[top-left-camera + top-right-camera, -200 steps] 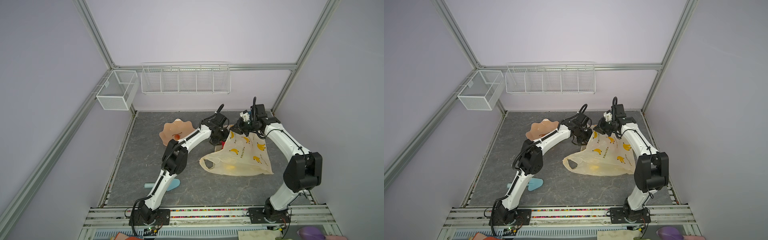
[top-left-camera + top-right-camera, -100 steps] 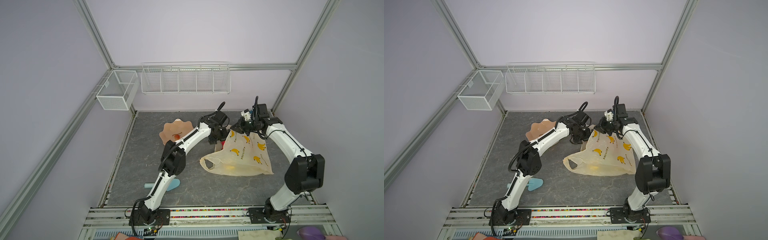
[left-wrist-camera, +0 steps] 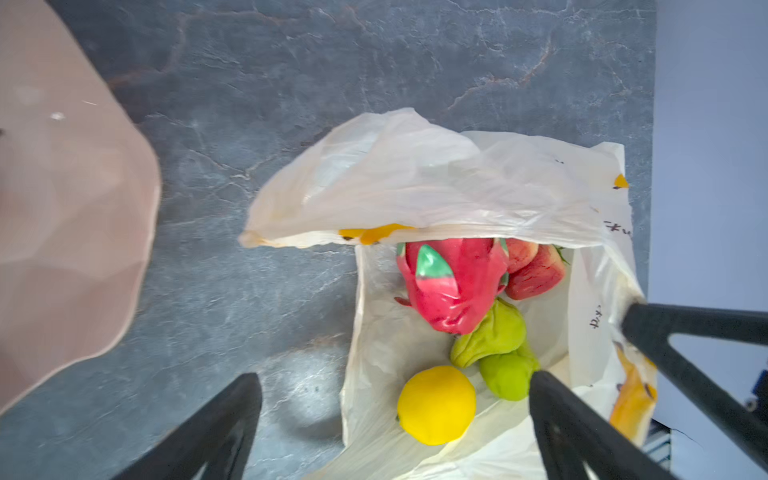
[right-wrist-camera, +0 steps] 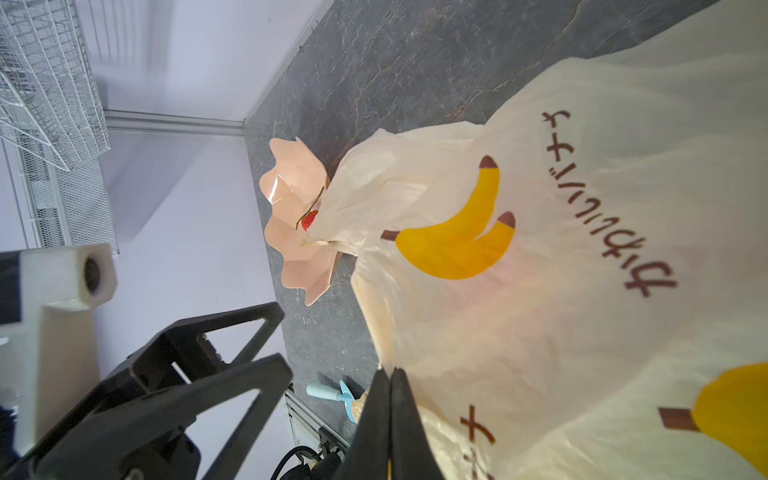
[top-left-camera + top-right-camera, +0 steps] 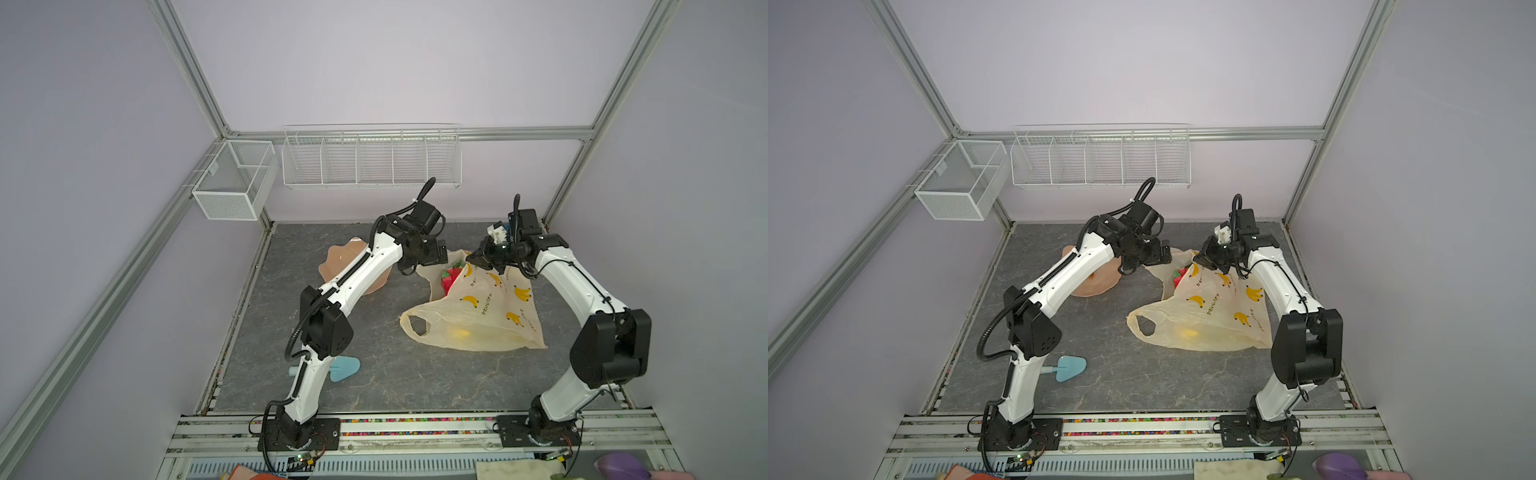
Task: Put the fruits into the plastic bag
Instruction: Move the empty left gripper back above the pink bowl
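**Fruits in the bag**

The right end effector (image 4: pixel 390 376) pinches the rim of the plastic bag (image 5: pixel 478 316), near the far right corner of the tabletop (image 5: pixel 374 382). The left end effector (image 3: pixel 392 380), spread wide and empty, hangs above the fruits (image 3: pixel 453 286) inside it.

Pale lilac walls (image 5: pixel 374 62) closing in on three sides, silver frame posts (image 5: pixel 193 70) running up the corners, white wire rack (image 5: pixel 371 166) hanging on the back wall, mesh basket (image 5: pixel 232 183) hanging beside it, dark marbled bench (image 5: pixel 395 382) lying under soft even light

Right hand (image 4: pixel 390 376) tight on plastic bag (image 4: pixel 561 299); strawberry (image 4: pixel 309 220) in peach dish (image 4: pixel 299 266) beyond.
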Robot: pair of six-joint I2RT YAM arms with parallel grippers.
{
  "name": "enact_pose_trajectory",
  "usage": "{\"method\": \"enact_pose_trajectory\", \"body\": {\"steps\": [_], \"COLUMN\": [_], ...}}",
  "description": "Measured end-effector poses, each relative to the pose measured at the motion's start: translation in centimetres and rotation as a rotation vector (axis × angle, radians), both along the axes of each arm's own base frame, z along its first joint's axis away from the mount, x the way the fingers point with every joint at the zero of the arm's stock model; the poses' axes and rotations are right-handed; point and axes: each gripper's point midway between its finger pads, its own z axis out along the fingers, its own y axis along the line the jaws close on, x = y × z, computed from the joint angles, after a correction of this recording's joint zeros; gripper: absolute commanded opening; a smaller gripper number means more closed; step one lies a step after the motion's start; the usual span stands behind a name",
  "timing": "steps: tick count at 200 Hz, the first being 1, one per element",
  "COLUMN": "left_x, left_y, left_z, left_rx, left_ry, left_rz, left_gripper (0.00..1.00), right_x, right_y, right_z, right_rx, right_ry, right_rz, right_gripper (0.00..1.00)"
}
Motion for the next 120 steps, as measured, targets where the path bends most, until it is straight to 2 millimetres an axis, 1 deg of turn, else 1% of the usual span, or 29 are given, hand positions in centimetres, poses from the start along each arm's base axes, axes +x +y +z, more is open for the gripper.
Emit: {"method": "enact_pose_trajectory", "body": {"steps": [29,42,56,75,97,111,120], "left_x": [0.0,0.0,0.1,0.8,2.0,2.6,2.9], "left_y": [3.4,5.5,8.4,12.6,17.2,19.1,19.7], "left_z": [1.4,1.7,1.6,0.8,-1.1,-2.4,-3.1], "left_rx": [0.080,0.119,0.158,0.199,0.260,0.291,0.304], "left_ry": [-0.039,-0.046,-0.042,-0.019,0.020,0.045,0.056], "left_rz": [0.036,0.064,0.101,0.165,0.228,0.242,0.242], "left_gripper": [1.00,1.00,1.00,0.97,0.87,0.80,0.76], "right_x": [0.0,0.0,0.0,0.1,0.1,0.1,0.1], "right_y": [0.0,0.0,-0.1,-0.2,-0.3,-0.3,-0.3], "right_z": [0.0,0.0,-0.1,-0.2,-0.2,-0.2,-0.1], "right_rx": [-0.002,-0.003,-0.006,-0.013,-0.017,-0.018,-0.019], "right_ry": [0.000,0.000,0.000,0.001,0.002,0.002,0.001], "right_rz": [-0.002,-0.002,-0.004,-0.009,-0.012,-0.013,-0.013], "right_gripper": [0.07,0.07,0.07,0.07,0.07,0.07,0.07]}}
